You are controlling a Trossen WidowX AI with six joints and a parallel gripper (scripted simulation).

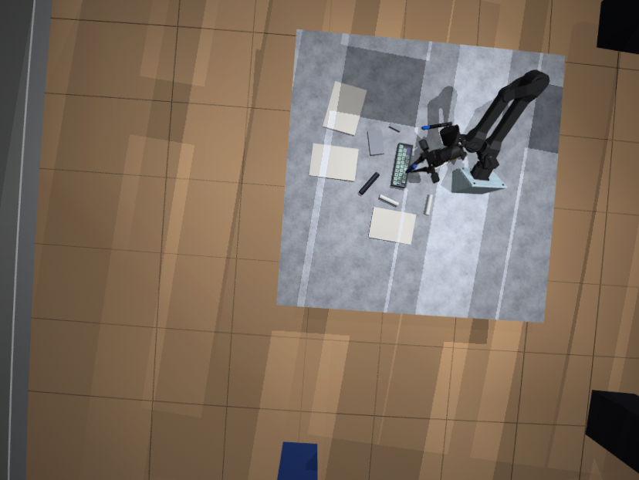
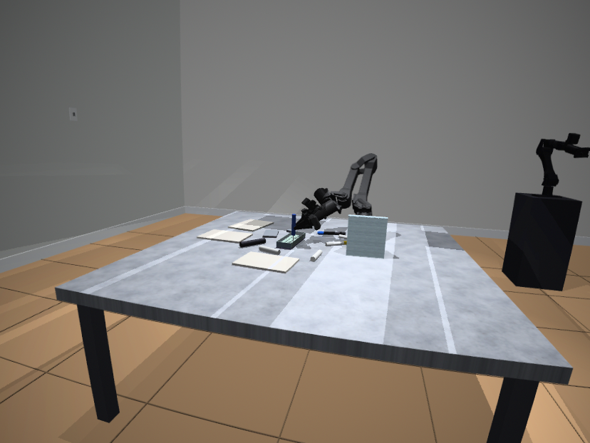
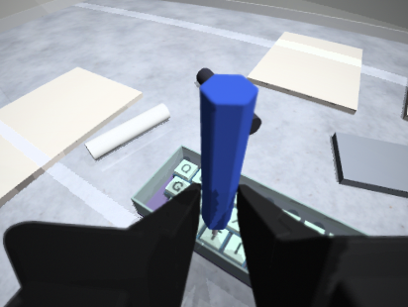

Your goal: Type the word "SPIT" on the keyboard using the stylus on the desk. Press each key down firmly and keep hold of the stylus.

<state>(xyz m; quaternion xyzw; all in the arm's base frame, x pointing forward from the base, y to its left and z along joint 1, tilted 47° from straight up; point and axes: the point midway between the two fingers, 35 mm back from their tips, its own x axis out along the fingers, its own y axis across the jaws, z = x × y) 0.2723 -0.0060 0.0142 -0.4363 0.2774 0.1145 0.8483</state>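
Observation:
My gripper is shut on the blue six-sided stylus. The stylus stands nearly upright over the keyboard, a green-rimmed tray of pale lettered keys. In the wrist view its lower end is at the T key on the near side. The I key is just right of it, and the Q key and G key show at the left. The stylus and fingers hide several keys, and contact between tip and key cannot be told.
A black cylinder, a grey block and a white cylinder lie beyond the keyboard. Another white cylinder and a blue-ended black pen lie nearby, with three cream boards around.

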